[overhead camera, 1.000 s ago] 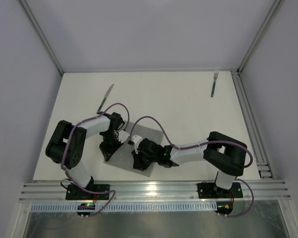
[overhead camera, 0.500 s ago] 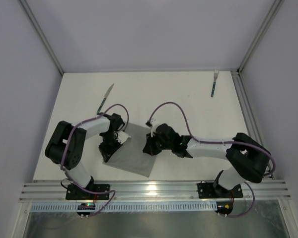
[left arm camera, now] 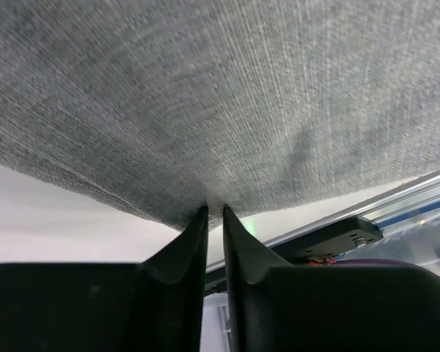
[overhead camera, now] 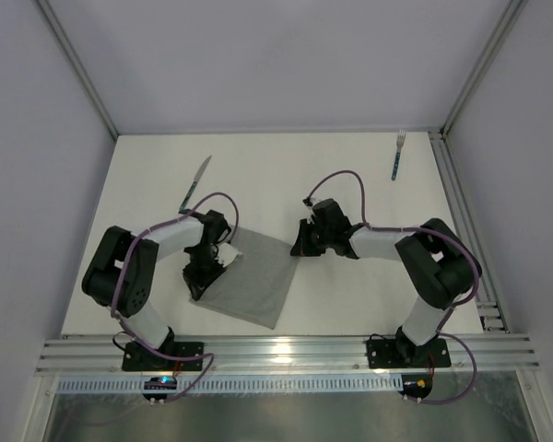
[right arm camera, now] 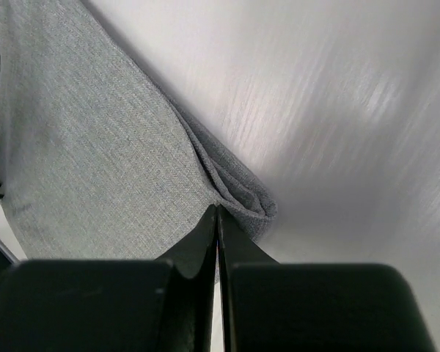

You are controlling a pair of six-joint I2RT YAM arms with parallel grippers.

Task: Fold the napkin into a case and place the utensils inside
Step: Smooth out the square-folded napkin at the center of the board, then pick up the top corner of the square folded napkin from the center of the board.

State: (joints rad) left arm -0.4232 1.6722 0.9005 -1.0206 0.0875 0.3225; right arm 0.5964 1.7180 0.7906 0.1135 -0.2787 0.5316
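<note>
Across the white table (overhead camera: 350, 184), seen from above, the napkin (overhead camera: 253, 276) lies folded as a grey rectangle toward the near edge. The left gripper (overhead camera: 203, 281) sits on its left edge, and the right gripper (overhead camera: 299, 245) meets its far right corner. The knife (overhead camera: 195, 182) rests at far left and the fork (overhead camera: 397, 155) at far right, both well apart from the cloth.

On the left wrist camera, the dark fingers (left arm camera: 183, 249) are just opening at the napkin's edge with only a sliver between them.

On the right wrist camera, the fingers (right arm camera: 194, 246) are pressed together at the napkin's layered corner. Whether fabric is caught between them cannot be told.
</note>
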